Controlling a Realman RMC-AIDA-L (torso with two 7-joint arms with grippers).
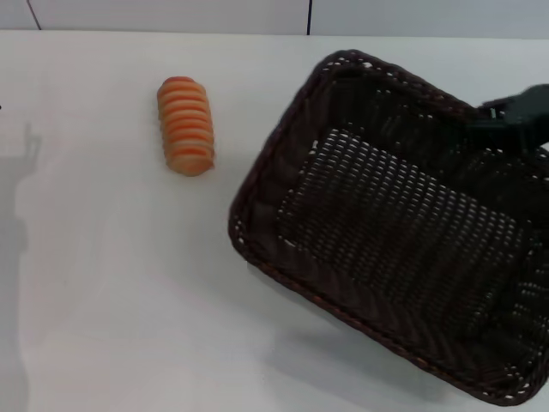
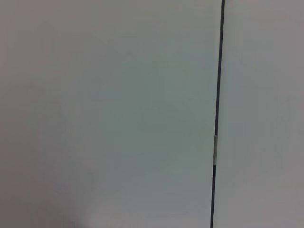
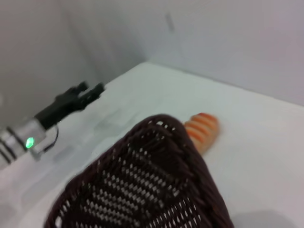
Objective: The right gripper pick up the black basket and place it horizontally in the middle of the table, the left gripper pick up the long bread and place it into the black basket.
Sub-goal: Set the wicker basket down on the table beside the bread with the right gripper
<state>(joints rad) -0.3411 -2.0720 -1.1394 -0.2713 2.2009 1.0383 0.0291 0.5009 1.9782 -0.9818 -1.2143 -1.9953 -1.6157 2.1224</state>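
The black basket (image 1: pixel 403 232) fills the right half of the head view, turned at an angle, with a shadow under its near edge. My right gripper (image 1: pixel 513 118) is shut on its far right rim. The basket's rim also shows in the right wrist view (image 3: pixel 156 175). The long bread (image 1: pixel 184 126) lies on the white table (image 1: pixel 111 283) at the far left, apart from the basket; it also shows in the right wrist view (image 3: pixel 202 129). My left gripper (image 3: pixel 88 93) shows only in the right wrist view, held above the table's far side, well away from the bread.
The left wrist view shows only a pale wall panel with a dark vertical seam (image 2: pixel 216 118). A wall runs along the table's far edge (image 1: pixel 257 33). A shadow falls on the table's left side (image 1: pixel 21 197).
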